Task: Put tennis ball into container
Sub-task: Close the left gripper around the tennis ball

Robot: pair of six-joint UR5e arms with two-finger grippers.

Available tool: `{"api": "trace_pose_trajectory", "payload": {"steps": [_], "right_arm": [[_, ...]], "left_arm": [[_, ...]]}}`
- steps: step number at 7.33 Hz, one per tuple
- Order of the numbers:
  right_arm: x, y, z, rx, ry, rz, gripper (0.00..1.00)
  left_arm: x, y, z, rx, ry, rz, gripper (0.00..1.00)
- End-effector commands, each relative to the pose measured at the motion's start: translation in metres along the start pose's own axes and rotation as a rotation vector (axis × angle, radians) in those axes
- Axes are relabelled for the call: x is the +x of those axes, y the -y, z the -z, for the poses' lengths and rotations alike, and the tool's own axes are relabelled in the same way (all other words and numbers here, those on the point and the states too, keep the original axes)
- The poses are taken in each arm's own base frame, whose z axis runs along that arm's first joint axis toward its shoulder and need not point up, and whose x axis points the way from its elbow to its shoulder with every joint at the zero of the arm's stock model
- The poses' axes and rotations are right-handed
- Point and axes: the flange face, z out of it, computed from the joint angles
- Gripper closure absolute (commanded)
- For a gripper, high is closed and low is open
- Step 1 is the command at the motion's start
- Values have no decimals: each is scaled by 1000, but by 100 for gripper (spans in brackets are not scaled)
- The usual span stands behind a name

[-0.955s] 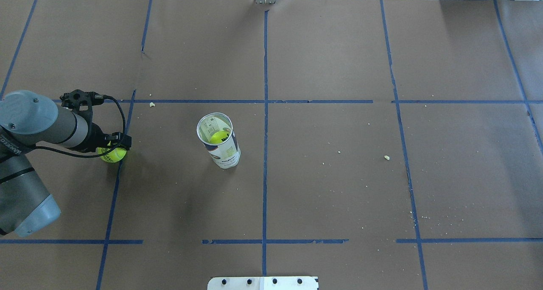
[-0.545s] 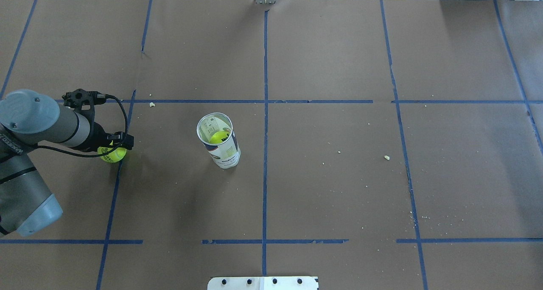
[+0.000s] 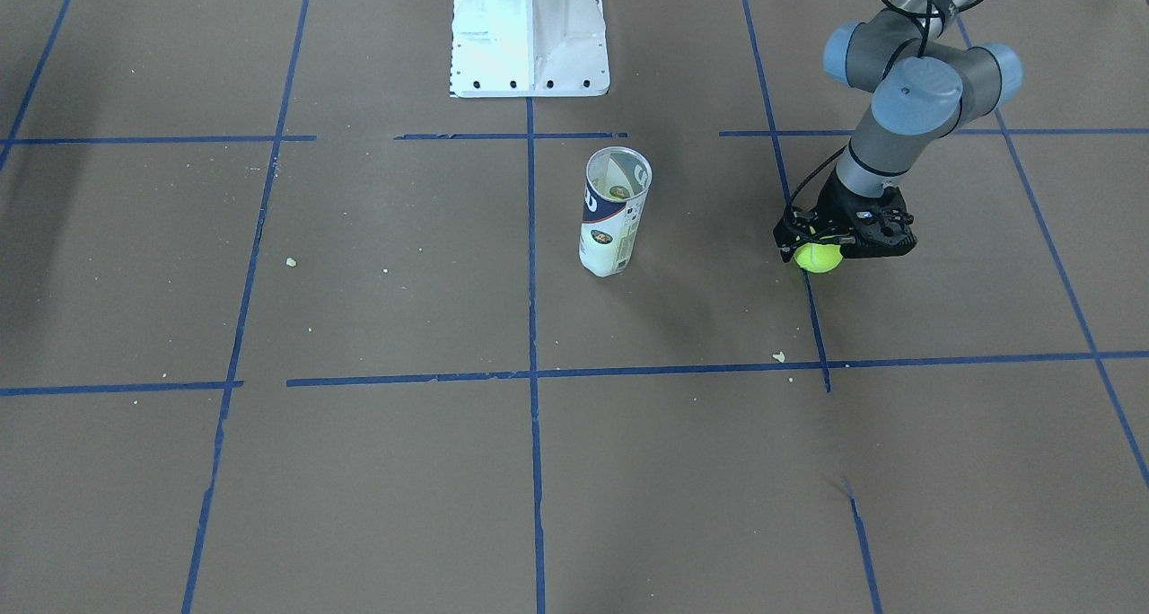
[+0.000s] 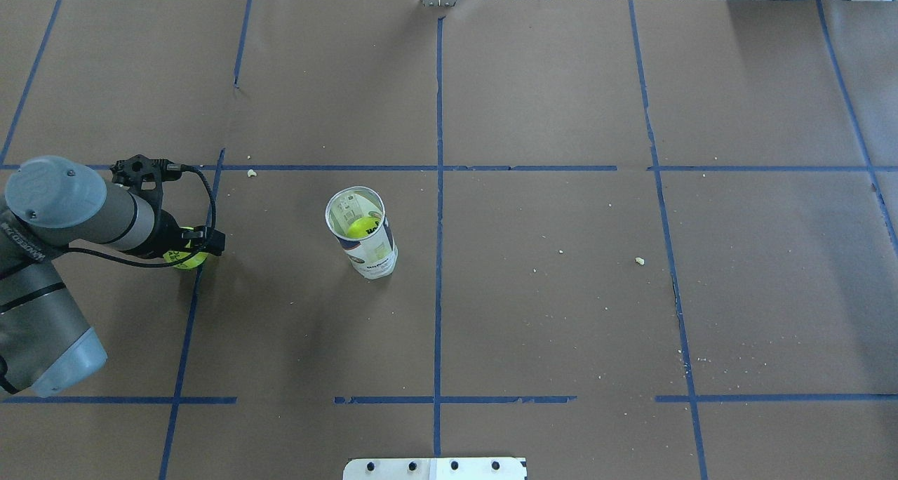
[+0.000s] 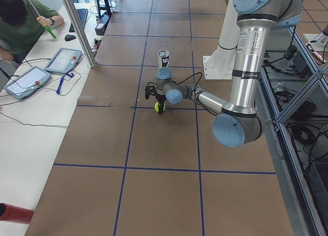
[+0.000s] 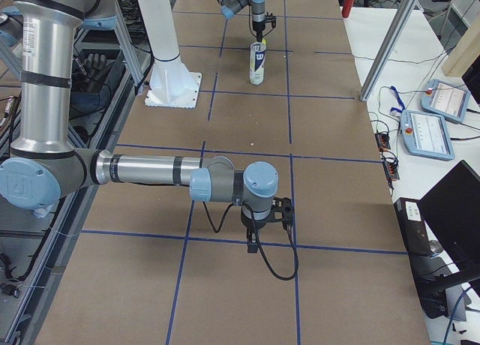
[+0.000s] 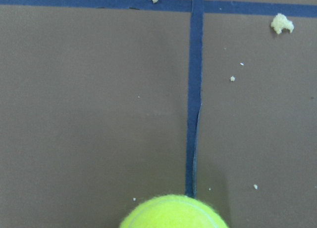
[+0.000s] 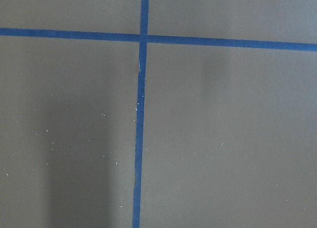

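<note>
**Desk:** What's on your screens?

**Me:** I see the brown counter [image 4: 561,101] ruled with blue tape lines [image 4: 438,115], and the white pedestal [image 3: 530,30] at the robot's edge. My left arm [image 4: 77,213] reaches low over the counter's left part. My right arm [image 6: 142,169] stretches out over the right end, well apart from everything else.

**Desk:** And the tools?

**Me:** The left tool [image 3: 819,248] points straight down and is open around the ball [image 3: 818,257], over a tape line. I can't tell whether the ball touches the counter. The right tool [image 6: 268,214] shows only from the side, so I can't tell whether it's open or closed.

**Desk:** Where's the can?

**Me:** The can [image 4: 370,245] stands upright near the middle, mouth up, well apart from the ball between the left fingers. A second ball [image 4: 359,227] lies inside it. Pale crumbs [image 4: 639,260] dot the counter.
</note>
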Motion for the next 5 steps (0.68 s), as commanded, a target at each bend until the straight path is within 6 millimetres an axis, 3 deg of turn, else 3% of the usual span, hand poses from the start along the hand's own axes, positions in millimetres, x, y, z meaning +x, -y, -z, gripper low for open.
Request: {"api": "trace_pose_trajectory", "payload": {"steps": [1, 2, 4, 5], "right_arm": [[0, 0, 0, -2, 0, -1, 0], [0, 0, 0, 1, 0, 1, 0], [-1, 1, 1, 2, 0, 2, 0], [0, 0, 0, 0, 0, 0, 0]], "left_arm": [[0, -1, 0, -1, 0, 1, 56], [2, -1, 3, 1, -5, 0, 80], [13, -7, 30, -27, -63, -9, 89], [14, -12, 54, -17, -84, -15, 89]]}}
